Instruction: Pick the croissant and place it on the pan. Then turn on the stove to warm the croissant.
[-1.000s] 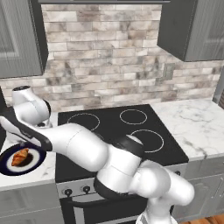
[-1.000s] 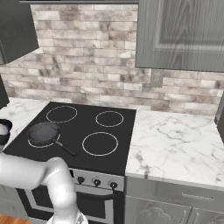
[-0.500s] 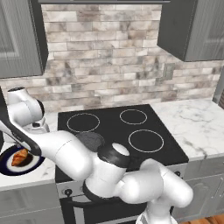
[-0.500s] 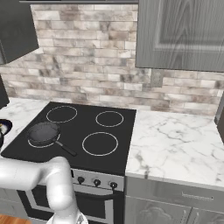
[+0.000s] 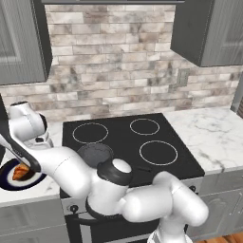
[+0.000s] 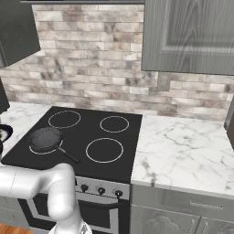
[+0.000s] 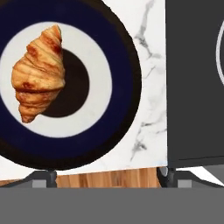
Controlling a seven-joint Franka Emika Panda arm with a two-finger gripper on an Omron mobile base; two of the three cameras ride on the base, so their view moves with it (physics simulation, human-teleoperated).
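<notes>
- Tool (image 7: 106,178), fingers spread wide and empty, above the dark blue white-ringed plate (image 7: 114,118).
- Golden ridged croissant (image 7: 38,73) lies off-centre from the tool: closing here would likely miss or clip it.

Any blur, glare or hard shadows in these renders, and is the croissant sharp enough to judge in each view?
Hand view: croissant sharp, ridges clear on the plate, lighting flat, no glare. Left base view: croissant small, soft, partly hidden by the arm. Right base view: evenly lit, pan crisp on the stove, no reflections on the glass.
</notes>
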